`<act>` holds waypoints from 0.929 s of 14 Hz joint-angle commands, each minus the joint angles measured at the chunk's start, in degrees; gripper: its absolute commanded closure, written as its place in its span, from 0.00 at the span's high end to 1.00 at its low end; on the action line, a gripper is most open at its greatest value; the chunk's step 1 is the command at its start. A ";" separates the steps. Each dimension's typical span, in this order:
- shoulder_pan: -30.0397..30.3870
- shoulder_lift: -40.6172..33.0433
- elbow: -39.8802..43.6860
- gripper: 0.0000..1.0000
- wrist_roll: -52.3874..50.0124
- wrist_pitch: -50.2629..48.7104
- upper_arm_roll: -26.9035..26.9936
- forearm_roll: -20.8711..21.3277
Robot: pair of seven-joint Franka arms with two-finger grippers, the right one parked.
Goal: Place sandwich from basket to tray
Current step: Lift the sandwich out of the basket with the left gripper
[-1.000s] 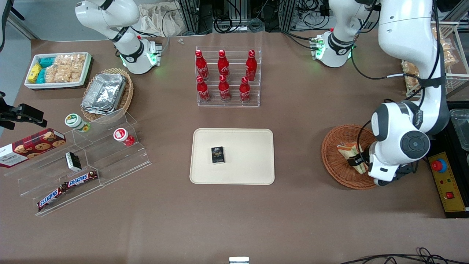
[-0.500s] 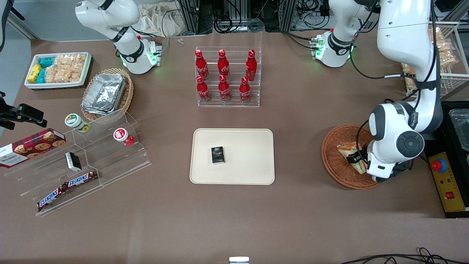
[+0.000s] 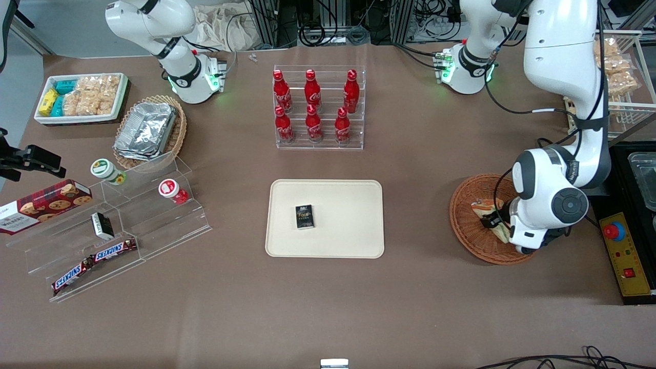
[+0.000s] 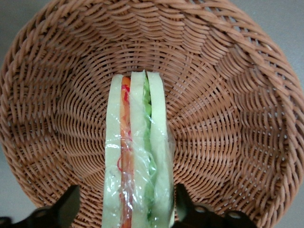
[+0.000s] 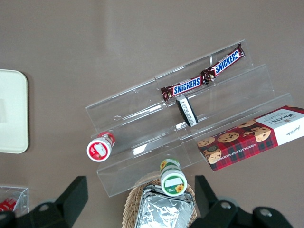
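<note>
The left arm's gripper (image 3: 493,221) sits low inside the reddish-brown wicker basket (image 3: 464,220), which stands at the working arm's end of the table, at about three o'clock from the cream tray (image 3: 353,225) and well apart from it. In the wrist view the wrapped wedge sandwich (image 4: 137,156) stands on edge over the basket's woven floor (image 4: 228,118), and the two black fingers (image 4: 66,206) flank it, one clear of each bread face, so the jaws do not yet pinch the sandwich. From the front, the sandwich (image 3: 484,207) shows only partly, beside the arm's wrist. Whether it touches the weave cannot be told. On the tray lies a small black box (image 3: 304,216), at about nine o'clock from the tray's middle.
</note>
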 commanded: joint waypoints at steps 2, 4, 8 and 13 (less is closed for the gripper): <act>-0.11 -0.60 0.21 0.08 -0.22 0.23 0.15 -0.72; -0.19 -0.77 1.26 0.00 0.05 -0.56 0.23 -0.72; -0.28 -1.48 13.70 0.00 2.76 -11.25 0.32 0.16; -2.13 -0.51 27.62 0.00 5.50 -19.11 -6.33 -0.19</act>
